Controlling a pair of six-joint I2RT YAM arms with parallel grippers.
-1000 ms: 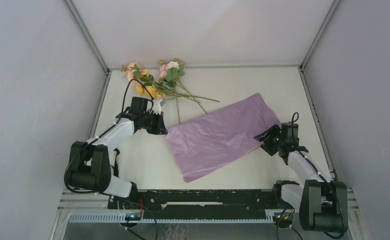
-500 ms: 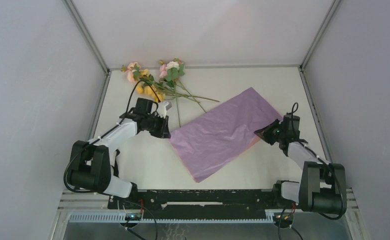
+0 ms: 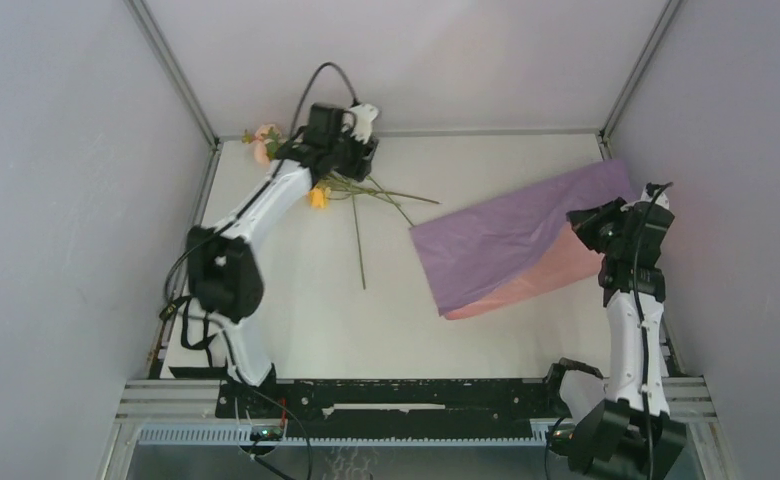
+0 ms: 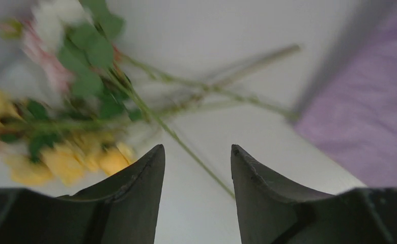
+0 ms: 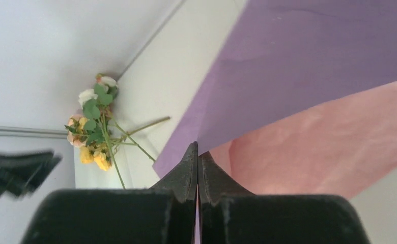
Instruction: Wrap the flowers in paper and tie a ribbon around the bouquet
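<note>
Illumination is bright, diffuse and even in all three views, coming from above. The white table and the enclosure walls show no glare. Shadows are soft and faint, lying close under the paper and the arms. The top view is mostly clear, but the left arm is blurred by motion. In the left wrist view the flowers are smeared and out of focus. In both wrist views the near fingers render as dark silhouettes.
</note>
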